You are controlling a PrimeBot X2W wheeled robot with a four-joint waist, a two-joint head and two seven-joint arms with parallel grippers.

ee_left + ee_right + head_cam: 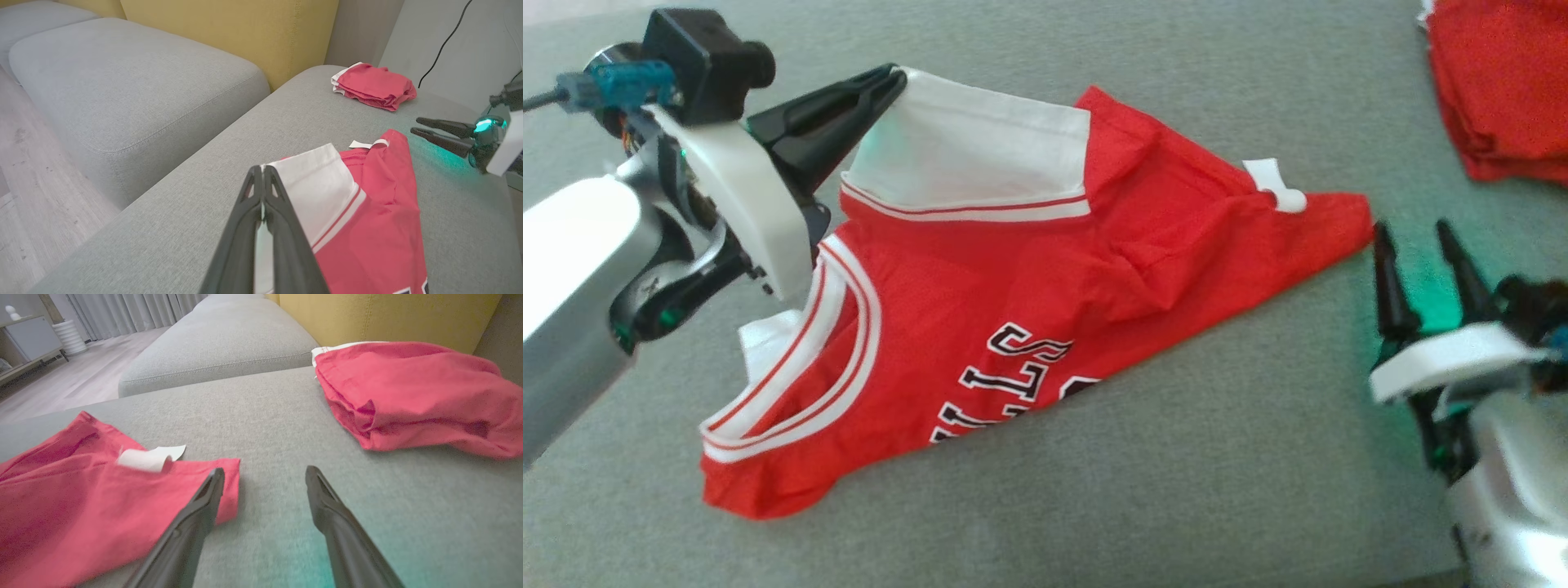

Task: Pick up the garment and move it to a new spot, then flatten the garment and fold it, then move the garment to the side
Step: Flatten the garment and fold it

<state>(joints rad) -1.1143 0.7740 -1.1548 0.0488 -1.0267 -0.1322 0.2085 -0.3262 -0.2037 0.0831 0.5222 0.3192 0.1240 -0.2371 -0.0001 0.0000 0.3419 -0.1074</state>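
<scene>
The red jersey (1029,286) lies rumpled across the middle of the grey sofa cushion (1176,457), with its white-trimmed neckline near left and a white tag (1278,188) by its far right corner. The left pincer (894,77) is clamped on the jersey's white panel at the far left edge and holds that edge raised off the cushion. The right pincer (1413,233) stands wide, gripping nothing, just beside the jersey's right corner. A folded red pile (1503,90) sits at the far right, well apart.
</scene>
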